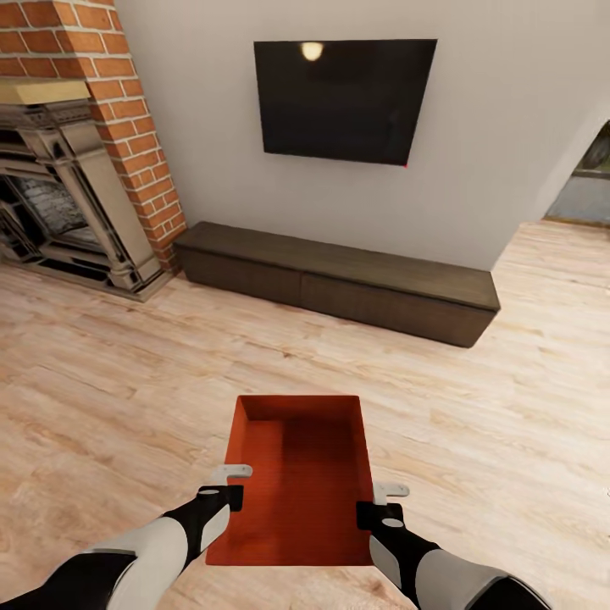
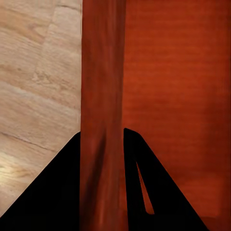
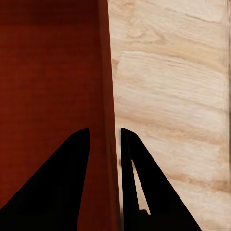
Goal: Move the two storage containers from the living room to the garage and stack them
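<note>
We find the living room: light wood plank floor [image 1: 110, 381], a red brick fireplace [image 1: 80, 161] at the far left, a dark low cabinet [image 1: 339, 280] along the white wall, a black wall screen [image 1: 343, 100] above it, and an opening to another room at the far right.

One storage container [image 1: 301, 483], red-orange and open-topped, is held out in front of the trunk above the plank floor, long axis pointing away from the robot.

At the left, the left gripper [image 1: 230, 485] sits at the bin's left long wall. The left wrist view shows one dark finger [image 2: 53, 192] outside the wall and one inside, both against it; we judge the claw clamped on that wall.

At the right, the right gripper [image 1: 383, 500] straddles the opposite long wall in the same manner, one finger [image 3: 57, 183] inside and one outside, and we judge it closed on the wall.

We judge the paired side grip as chosen to keep the bin level for transport. The carry to the garage remains to be done.
</note>
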Robot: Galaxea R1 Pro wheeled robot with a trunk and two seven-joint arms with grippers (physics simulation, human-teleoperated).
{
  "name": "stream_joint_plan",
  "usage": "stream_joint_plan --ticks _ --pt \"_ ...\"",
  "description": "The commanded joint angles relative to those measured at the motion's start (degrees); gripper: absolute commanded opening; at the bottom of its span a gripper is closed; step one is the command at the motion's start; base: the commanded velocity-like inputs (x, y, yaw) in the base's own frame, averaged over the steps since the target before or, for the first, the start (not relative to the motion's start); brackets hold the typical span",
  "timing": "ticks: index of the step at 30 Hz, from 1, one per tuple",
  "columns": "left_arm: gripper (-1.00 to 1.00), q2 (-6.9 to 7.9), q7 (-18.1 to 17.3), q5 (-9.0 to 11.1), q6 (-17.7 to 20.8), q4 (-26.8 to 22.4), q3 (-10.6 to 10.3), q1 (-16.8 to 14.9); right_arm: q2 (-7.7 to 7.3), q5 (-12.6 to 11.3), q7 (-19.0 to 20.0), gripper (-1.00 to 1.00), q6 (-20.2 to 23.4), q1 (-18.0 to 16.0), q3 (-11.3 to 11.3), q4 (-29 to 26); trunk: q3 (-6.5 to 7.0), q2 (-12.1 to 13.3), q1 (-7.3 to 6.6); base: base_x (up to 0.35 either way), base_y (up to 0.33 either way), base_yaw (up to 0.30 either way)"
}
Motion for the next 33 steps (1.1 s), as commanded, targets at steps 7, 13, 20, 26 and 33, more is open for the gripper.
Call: stream_joint_plan --ticks 7,13,20,26,33 --pt "-1.00 0.01 2.6 0.6 0.3 0.2 -0.2 0.0 -0.34 0.0 -0.7 -1.00 -1.3 -0.1 2.7 0.0 -0.06 -0.1 0.01 0.000 0.000 -0.249" --pt "-1.00 0.13 2.6 0.6 0.3 0.2 -0.2 0.0 -0.42 0.0 -0.7 -1.00 -1.4 -0.1 2.7 0.0 -0.06 -0.1 0.01 0.000 0.000 -0.249" --pt "-1.00 0.35 2.6 0.6 0.2 0.1 -0.2 0.0 -0.45 0.0 -0.7 -1.00 -1.4 -0.1 2.7 0.0 -0.06 -0.1 0.01 0.000 0.000 -0.249" --pt "-1.00 0.35 2.6 0.6 0.2 0.1 -0.2 0.0 -0.45 0.0 -0.7 -1.00 -1.4 -0.1 2.7 0.0 -0.06 -0.1 0.01 0.000 0.000 -0.249" --pt "-1.00 0.35 2.6 0.5 0.2 0.1 -0.2 0.0 -0.52 0.0 -0.7 -1.00 -1.4 -0.1 2.7 0.0 -0.06 -0.1 0.01 0.000 0.000 -0.249"
